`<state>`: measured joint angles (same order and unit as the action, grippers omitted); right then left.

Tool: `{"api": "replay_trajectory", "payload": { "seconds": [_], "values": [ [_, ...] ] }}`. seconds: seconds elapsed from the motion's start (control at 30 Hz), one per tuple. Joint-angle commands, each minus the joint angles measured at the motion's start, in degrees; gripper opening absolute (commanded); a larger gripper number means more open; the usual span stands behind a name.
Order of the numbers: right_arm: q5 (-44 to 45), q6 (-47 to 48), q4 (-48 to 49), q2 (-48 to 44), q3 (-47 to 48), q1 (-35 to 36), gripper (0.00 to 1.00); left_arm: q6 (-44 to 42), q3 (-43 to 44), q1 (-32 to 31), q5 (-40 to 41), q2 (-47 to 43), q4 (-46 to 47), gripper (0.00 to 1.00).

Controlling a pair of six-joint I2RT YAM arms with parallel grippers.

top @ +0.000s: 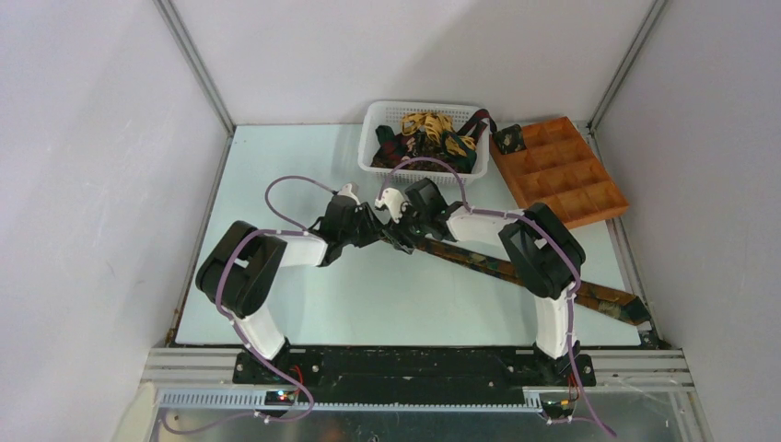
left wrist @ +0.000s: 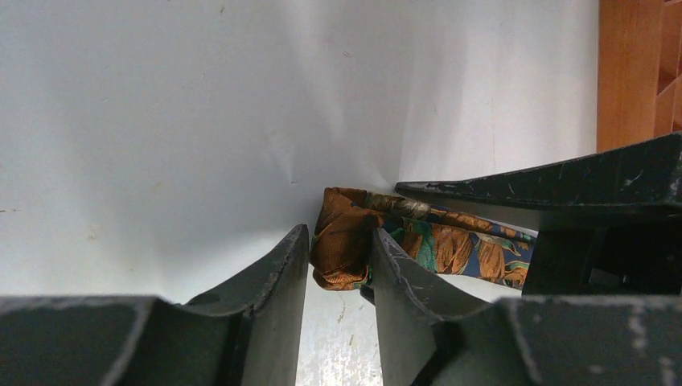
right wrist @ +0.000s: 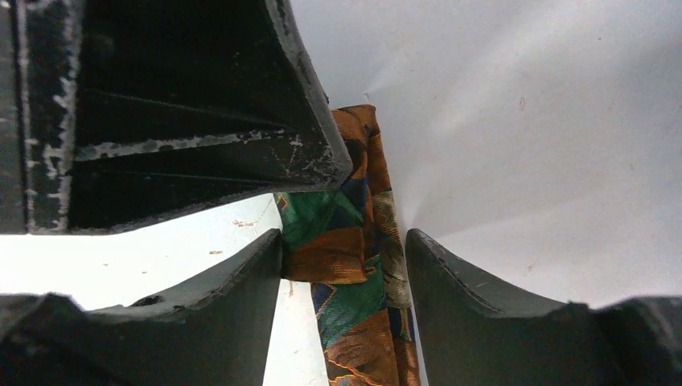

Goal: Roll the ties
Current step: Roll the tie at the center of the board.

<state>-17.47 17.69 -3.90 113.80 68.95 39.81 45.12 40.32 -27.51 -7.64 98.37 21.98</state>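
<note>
A long tie (top: 516,272) patterned in dark green, brown and orange lies slantwise across the table, from the middle to the near right corner. Both grippers meet at its folded far end. In the left wrist view that brown fold (left wrist: 346,245) sits between the tips of my left gripper (left wrist: 342,253), whose jaws stand slightly apart around it. My right gripper (right wrist: 344,261) straddles the tie (right wrist: 354,297) just behind the fold, jaws apart, one finger (right wrist: 241,297) touching the cloth. From above, the left gripper (top: 385,236) and right gripper (top: 405,236) are nearly tip to tip.
A white basket (top: 368,138) with several loose ties, one yellow-gold, stands at the back. To its right is the orange-brown compartment tray (top: 571,175), with a small dark rolled tie (top: 508,138) in its far left cell. Walls close in the table.
</note>
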Motion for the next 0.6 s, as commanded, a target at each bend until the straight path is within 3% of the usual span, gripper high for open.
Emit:
{"api": "replay_trajectory", "payload": {
  "seconds": [0.0,0.3,0.43,0.57],
  "values": [
    [-0.9,1.1,-1.8,1.0,2.3,0.4,0.57,0.1,0.9,-0.2,1.0,0.1,1.1,0.41],
    [-1.4,1.4,-4.4,2.3,4.5,0.4,0.42,-0.4,0.8,-0.2,1.5,-0.2,0.2,0.45],
    [-1.2,1.3,-4.6,2.4,4.8,0.5,0.43,-0.5,0.7,-0.1,1.4,-0.3,0.5,0.43],
    [-1.6,0.9,-4.7,2.0,4.7,0.4,0.52,-0.3,0.2,-0.2,1.1,0.0,1.4,0.31]
  ]
}}
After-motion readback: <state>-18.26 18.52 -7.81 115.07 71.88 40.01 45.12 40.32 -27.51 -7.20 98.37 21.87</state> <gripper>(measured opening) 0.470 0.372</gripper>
